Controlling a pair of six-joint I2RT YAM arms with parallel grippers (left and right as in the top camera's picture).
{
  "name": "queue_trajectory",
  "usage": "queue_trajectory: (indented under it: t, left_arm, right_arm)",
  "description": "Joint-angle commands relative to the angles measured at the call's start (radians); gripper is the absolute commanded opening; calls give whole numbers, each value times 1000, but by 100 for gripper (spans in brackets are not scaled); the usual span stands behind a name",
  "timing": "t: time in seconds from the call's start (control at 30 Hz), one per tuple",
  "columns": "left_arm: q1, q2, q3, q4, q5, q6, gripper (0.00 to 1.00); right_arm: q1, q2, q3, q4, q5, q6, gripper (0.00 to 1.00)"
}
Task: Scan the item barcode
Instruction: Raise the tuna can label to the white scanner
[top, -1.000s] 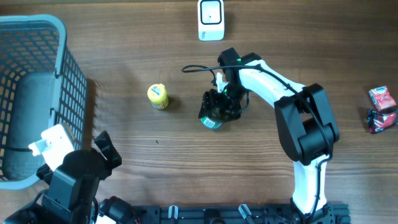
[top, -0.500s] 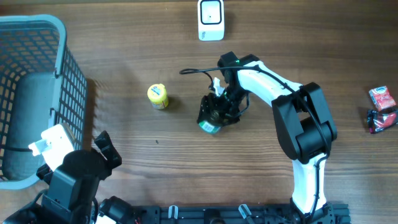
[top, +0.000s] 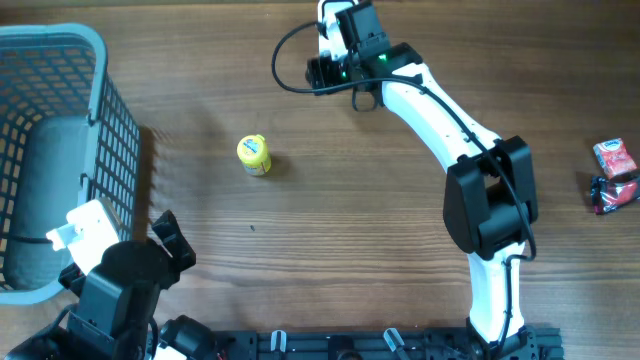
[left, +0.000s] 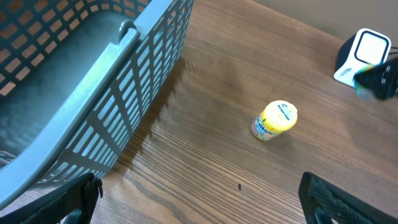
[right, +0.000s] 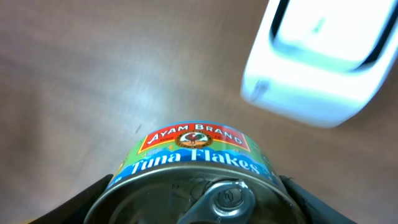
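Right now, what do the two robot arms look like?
The right arm has white tube links with black joints, a looping black cable and a green light near its wrist. The left arm is mostly black with a white block; its fingers are black.

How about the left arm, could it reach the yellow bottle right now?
Probably yes. Its claw is open, and only bare table lies between it and the bottle. The basket sits off to one side, and the right arm is away at the scanner.
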Motion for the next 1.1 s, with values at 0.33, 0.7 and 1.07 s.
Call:
queue_trajectory:
  t: [0.33,0.7,1.07]
  left_arm:
    - [-4,1,-11,3,8,0,100]
    - [-4,1,-12,2,-3,-23,100]
    - [-4,1,-14,-5,-31,-22,100]
  right_arm:
    - [4,169,3,607,241,-388,64]
    - [-34,194,3,755,277,-464,64]
    - [-55,281,3,940,201,-461,63]
